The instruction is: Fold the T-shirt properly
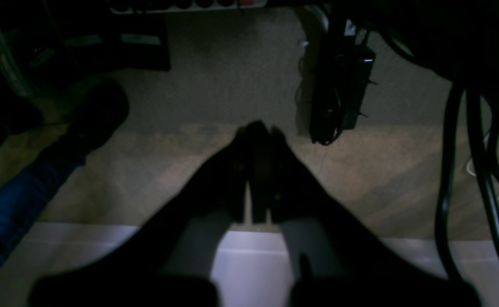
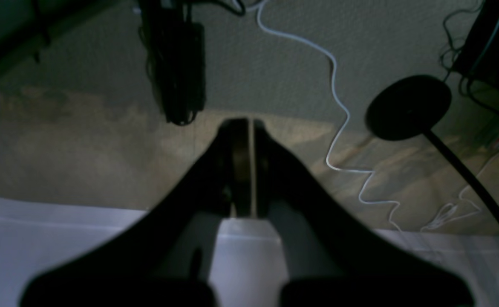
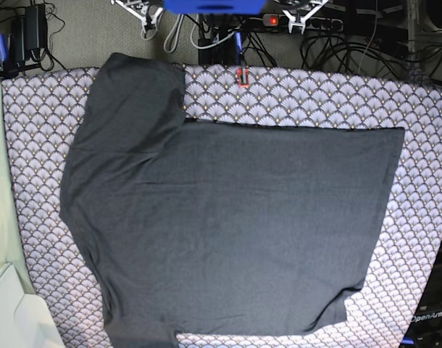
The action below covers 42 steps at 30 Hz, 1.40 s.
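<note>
Wrist views dim and soft; base view bright and even.

Both wrist pictures are underexposed: the left gripper (image 1: 258,132) and right gripper (image 2: 243,125) read as blurred black silhouettes, and the corners fall into darkness. From overhead the T-shirt (image 3: 228,225) and patterned cloth (image 3: 417,217) are sharp, flatly lit, with only faint shadow in the folds and no glare.

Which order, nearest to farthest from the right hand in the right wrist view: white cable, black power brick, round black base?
1. black power brick, just upper left of the right hand.
2. white cable, to its right.
3. round black base, farther right.
</note>
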Available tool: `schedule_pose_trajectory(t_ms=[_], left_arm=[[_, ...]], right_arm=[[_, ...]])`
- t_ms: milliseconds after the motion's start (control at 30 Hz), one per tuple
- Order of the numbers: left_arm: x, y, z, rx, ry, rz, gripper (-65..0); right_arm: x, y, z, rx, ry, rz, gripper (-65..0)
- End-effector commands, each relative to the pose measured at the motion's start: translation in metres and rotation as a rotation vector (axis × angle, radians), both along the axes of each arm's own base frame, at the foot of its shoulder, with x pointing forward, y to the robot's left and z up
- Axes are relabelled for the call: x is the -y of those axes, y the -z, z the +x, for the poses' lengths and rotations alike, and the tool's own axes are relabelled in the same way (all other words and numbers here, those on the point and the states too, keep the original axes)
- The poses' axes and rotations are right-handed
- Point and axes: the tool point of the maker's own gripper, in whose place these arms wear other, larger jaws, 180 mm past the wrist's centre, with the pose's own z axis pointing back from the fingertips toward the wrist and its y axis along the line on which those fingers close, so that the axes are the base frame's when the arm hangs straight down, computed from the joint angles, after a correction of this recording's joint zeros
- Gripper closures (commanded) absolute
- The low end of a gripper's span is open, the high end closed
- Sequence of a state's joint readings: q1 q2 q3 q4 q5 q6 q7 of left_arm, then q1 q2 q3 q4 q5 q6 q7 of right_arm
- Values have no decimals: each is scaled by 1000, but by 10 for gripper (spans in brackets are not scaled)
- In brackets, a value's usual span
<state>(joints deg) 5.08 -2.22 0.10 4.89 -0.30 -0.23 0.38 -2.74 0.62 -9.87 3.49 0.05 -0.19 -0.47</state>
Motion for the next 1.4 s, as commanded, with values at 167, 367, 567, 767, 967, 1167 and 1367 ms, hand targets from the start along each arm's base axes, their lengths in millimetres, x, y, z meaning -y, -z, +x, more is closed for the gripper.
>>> schedule_pose_trajectory(t_ms=[167,367,567,767,967,1167,1367], left_arm=[[-3,0,-6,-10,-3,5,-3],[-3,0,-6,-10,-3,5,-3],[-5,0,-6,-10,-2,8,-3],[-5,0,-7,-12,-2,8,-3],[-5,0,-7,-12,-2,8,-3],[-5,-1,-15,-24,-2,8,-3],[-5,-4,-22,18,4,5,-3]], right_arm=[[0,0,-1,-2,5,8,0],[0,0,-1,-2,5,8,0],[0,0,-1,-2,5,8,0],[0,0,-1,-2,5,8,0],[-1,0,-6,-4,5,9,0],[-1,0,-9,-5,5,10,0],[-5,-4,-18,53,5,25,0]])
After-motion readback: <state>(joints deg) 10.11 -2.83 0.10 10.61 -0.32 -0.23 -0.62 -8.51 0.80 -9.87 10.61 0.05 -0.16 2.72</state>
